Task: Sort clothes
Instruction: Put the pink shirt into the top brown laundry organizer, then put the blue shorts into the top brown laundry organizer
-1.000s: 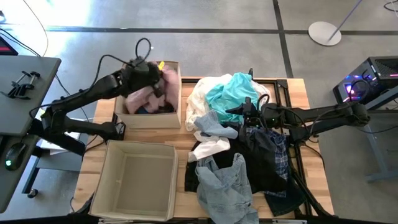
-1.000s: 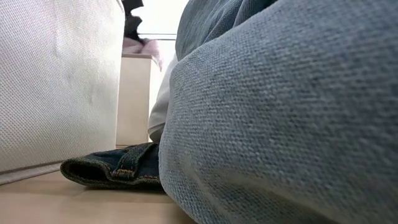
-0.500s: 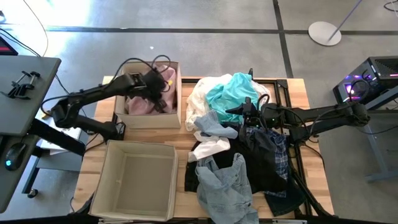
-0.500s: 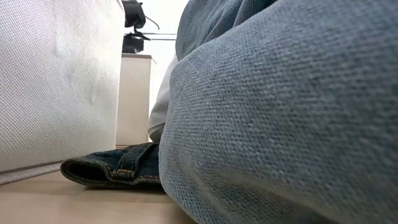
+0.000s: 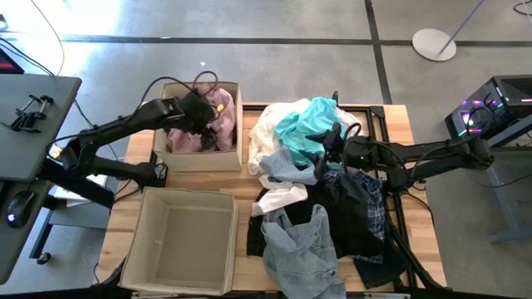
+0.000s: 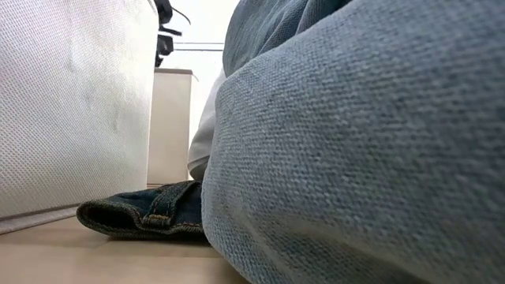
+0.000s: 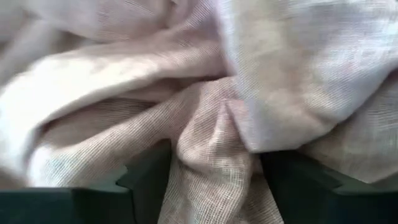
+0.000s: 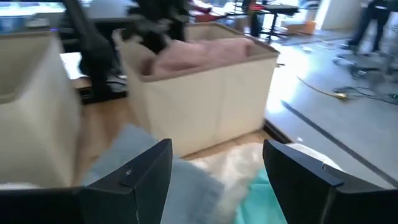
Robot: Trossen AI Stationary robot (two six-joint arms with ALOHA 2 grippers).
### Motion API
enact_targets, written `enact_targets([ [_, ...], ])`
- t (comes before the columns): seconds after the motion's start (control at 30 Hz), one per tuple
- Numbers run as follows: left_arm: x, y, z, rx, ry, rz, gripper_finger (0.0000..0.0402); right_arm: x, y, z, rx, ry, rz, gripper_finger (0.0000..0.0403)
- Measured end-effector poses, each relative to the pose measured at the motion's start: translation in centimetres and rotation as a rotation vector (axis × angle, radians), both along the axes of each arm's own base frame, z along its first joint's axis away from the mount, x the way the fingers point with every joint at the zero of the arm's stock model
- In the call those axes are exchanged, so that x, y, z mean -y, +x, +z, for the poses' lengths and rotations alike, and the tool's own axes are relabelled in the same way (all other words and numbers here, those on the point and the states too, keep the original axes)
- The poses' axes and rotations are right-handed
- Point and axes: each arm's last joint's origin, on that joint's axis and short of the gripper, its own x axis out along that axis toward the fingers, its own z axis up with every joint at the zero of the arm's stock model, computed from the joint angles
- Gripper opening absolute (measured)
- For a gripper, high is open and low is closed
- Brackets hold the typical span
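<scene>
Early stage, most sorting left. Left pincer (image 5: 202,116) sits down inside the upper-left bin (image 5: 236,158), fingers spread apart with the pink garment (image 5: 218,106) bunched between them, so released rather than clenched. The nearer bin (image 5: 148,218) at lower left holds nothing visible. Right pincer (image 5: 326,146) is spread, grasping nothing, over the pile of clothes (image 5: 332,199) at frame centre-right on the tabletop (image 5: 397,116), apparently unsorted.
</scene>
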Motion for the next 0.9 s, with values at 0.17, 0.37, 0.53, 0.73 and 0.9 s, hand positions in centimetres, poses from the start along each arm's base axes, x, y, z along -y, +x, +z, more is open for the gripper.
enact_targets([
  [0.17, 1.4, -0.5, 1.5, 0.097, 0.177, 0.112, 0.0247, 1.4, -0.1, -0.8, -0.028, 0.089, -0.114, 0.0241],
  [0.37, 2.8, 1.5, -0.1, 0.300, 0.352, 0.027, 0.0246, 3.7, -0.2, -3.3, -0.151, 0.236, -0.285, 0.0241],
  [0.53, 5.0, 3.2, -0.8, 0.531, 0.517, -0.034, 0.0232, 6.4, -0.7, -5.3, -0.189, 0.377, -0.532, 0.0241],
  [0.73, 6.7, 4.0, -2.2, 0.726, 0.552, -0.051, 0.0218, 8.7, -1.8, -6.3, -0.232, 0.499, -0.636, 0.0241],
  [0.9, 7.1, 4.1, -3.0, 0.695, 0.582, -0.097, 0.0216, 10.0, -2.0, -8.0, -0.325, 0.590, -0.657, 0.0230],
])
